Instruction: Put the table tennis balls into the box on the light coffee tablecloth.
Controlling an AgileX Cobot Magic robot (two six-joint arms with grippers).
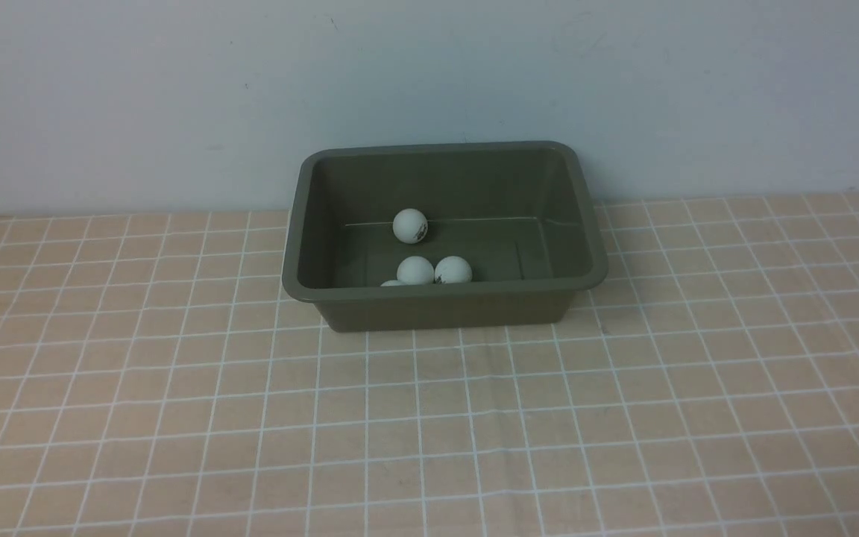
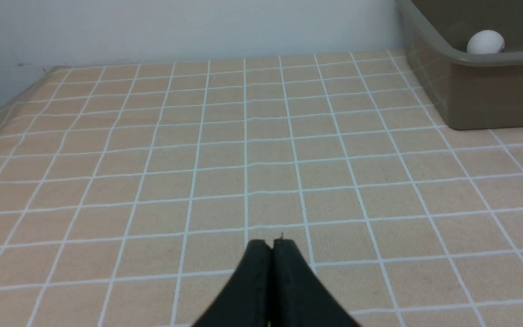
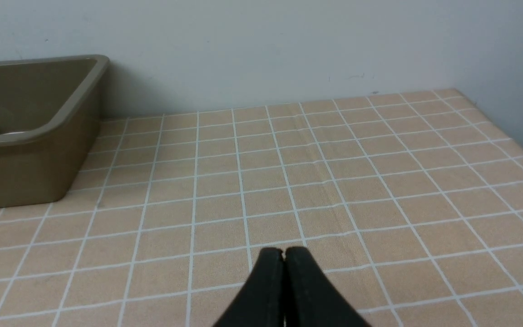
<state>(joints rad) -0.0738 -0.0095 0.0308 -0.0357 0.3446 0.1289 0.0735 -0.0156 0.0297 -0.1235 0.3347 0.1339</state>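
Observation:
The olive-green box (image 1: 444,289) stands on the light coffee tablecloth (image 1: 429,418) near the back wall. Inside lie white table tennis balls: one (image 1: 410,225) toward the back, two (image 1: 415,271) (image 1: 452,271) side by side near the front wall, and a fourth (image 1: 394,283) mostly hidden behind the front rim. My left gripper (image 2: 272,245) is shut and empty over bare cloth, left of the box (image 2: 479,91), where one ball (image 2: 485,42) shows. My right gripper (image 3: 283,252) is shut and empty over cloth, right of the box (image 3: 30,154). Only the tip of my left gripper shows in the front view, in the bottom left corner.
A plain pale wall (image 1: 429,89) runs close behind the box. The tablecloth's far left corner (image 2: 48,72) and far right corner (image 3: 447,93) show in the wrist views. No other objects lie on the cloth.

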